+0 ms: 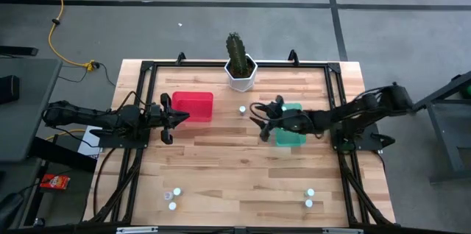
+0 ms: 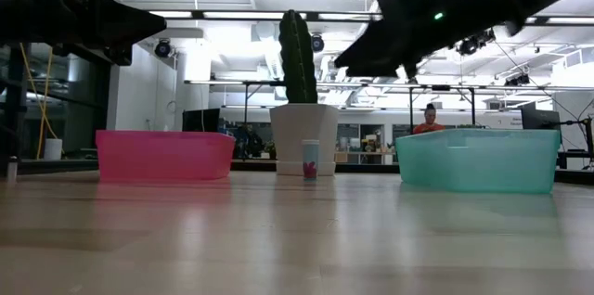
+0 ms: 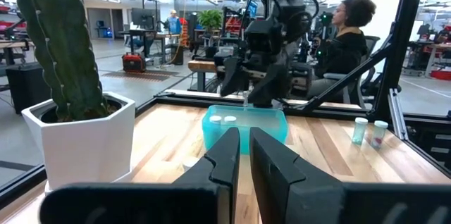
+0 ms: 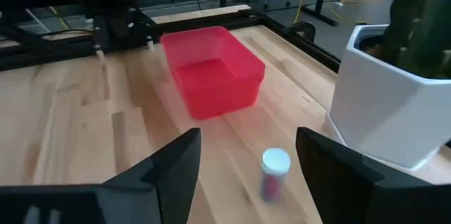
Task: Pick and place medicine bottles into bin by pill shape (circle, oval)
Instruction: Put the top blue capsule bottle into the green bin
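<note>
A small white-capped bottle (image 1: 241, 110) stands upright on the table between the red bin (image 1: 193, 107) and the teal bin (image 1: 289, 129). In the low view this bottle (image 2: 310, 160) is in front of the cactus pot. My right gripper (image 1: 260, 121) is open and empty, raised above the table at the teal bin's left side. In its wrist view the bottle (image 4: 275, 171) stands beyond and between its spread fingers (image 4: 248, 143). My left gripper (image 1: 175, 117) is shut and empty at the red bin's left side, and its fingers (image 3: 244, 155) point toward the teal bin (image 3: 244, 127).
Three bottles (image 1: 173, 198) stand near the front left and two more (image 1: 310, 197) near the front right. A white hexagonal pot with a cactus (image 1: 241, 72) stands at the far edge. Two white round shapes (image 3: 223, 120) show inside the teal bin. A person (image 3: 349, 37) sits beyond the table.
</note>
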